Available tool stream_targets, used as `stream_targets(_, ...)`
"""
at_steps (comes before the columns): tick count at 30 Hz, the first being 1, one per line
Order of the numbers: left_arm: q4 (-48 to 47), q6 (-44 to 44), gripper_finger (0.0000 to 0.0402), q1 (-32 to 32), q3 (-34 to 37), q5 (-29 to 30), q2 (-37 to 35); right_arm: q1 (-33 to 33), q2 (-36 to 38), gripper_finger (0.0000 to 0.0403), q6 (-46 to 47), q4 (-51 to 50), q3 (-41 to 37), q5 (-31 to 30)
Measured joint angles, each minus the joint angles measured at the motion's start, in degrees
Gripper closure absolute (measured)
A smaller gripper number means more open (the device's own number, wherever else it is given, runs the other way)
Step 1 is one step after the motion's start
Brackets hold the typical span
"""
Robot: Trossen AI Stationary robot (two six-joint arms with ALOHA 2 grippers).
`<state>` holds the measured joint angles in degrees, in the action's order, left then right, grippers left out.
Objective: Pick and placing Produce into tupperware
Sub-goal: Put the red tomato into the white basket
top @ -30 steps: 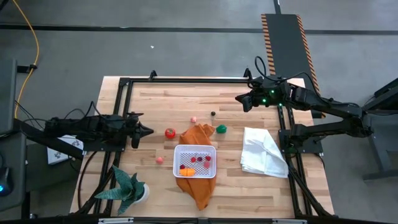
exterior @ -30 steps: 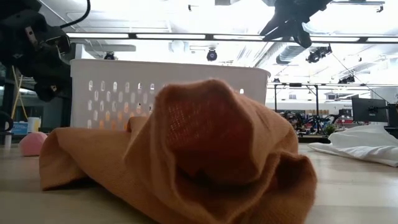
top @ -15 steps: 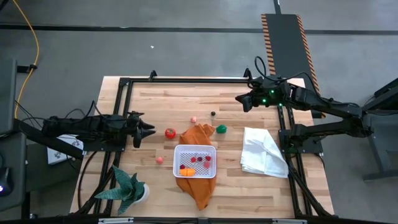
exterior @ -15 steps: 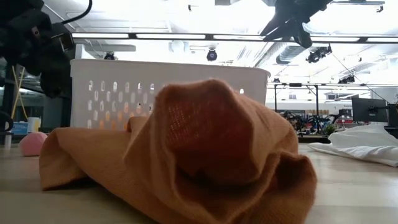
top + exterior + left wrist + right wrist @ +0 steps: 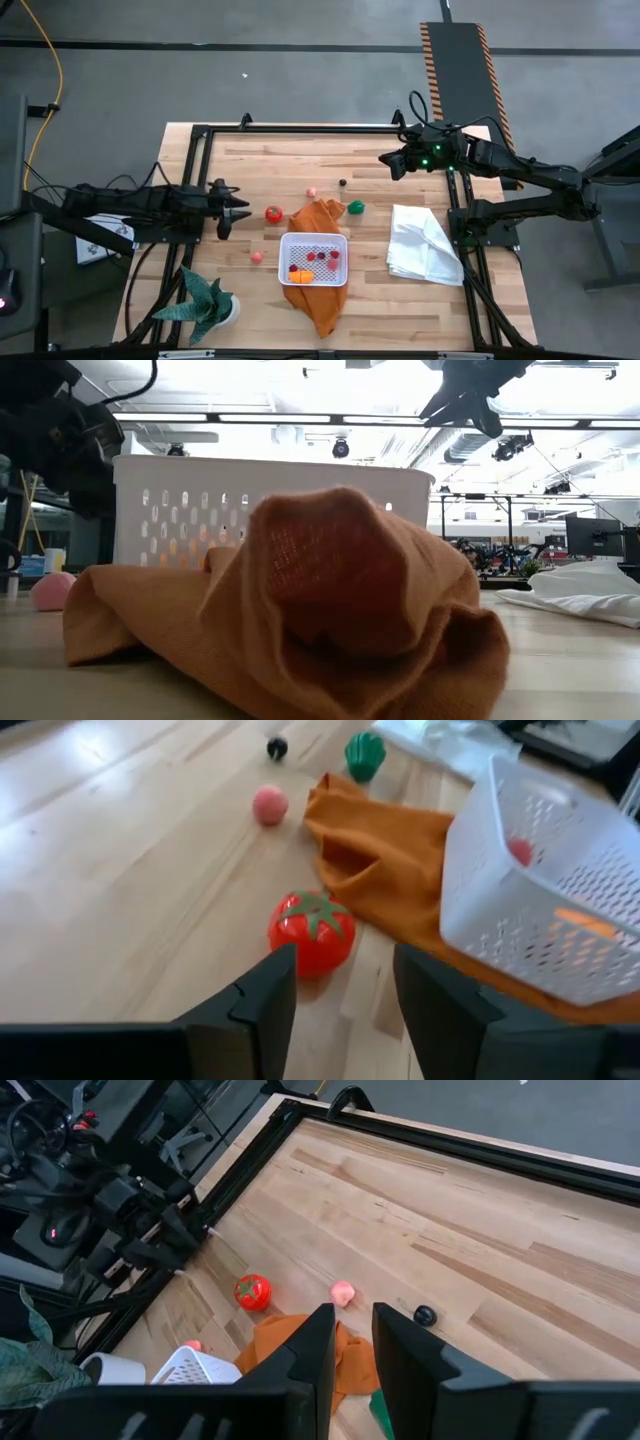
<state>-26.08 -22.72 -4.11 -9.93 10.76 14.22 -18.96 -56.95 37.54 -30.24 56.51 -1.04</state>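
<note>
The red tomato [image 5: 311,932] sits upright, green stem cap up, just beside the orange cloth [image 5: 385,860] under the tupperware [image 5: 545,910]. The left gripper [image 5: 340,995], fingers parted and empty, points straight at it; right gripper [image 5: 346,1355] hangs empty, well apart.

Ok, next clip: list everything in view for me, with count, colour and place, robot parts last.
tomato: 1, red with green top, left of the orange cloth
pink pieces: 2, one behind the cloth, one left of the container
dark ball: 1, far centre
green vegetable: 1, right of the cloth
container: 1, white, on the cloth, holding red and orange pieces
orange cloth: 1, centre
white cloth: 1, right side
potted plant: 1, green, near left corner
table: 1, wood
left gripper: open, facing the tomato
right gripper: far right, raised, empty
</note>
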Motion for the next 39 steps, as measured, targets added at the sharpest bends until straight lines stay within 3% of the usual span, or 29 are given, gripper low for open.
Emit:
stream_targets(15, 3.74, 1.64, 0.0222, 0.01, 0.0, -0.21, 11.39, -0.02, 0.0, 0.034, -0.33, -0.42, 0.0, 0.0)
stream_targets(30, 3.76, 5.98, 0.0222, 0.02, 0.0, 0.27, 15.19, 0.0, 0.0, 0.034, -0.46, -0.59, 0.0, 0.59)
stream_targets(39, 8.11, 5.99, 0.018, -0.01, 0.0, 0.86, 17.7, 0.0, 0.0, 0.034, -0.46, -0.59, 0.0, 0.81)
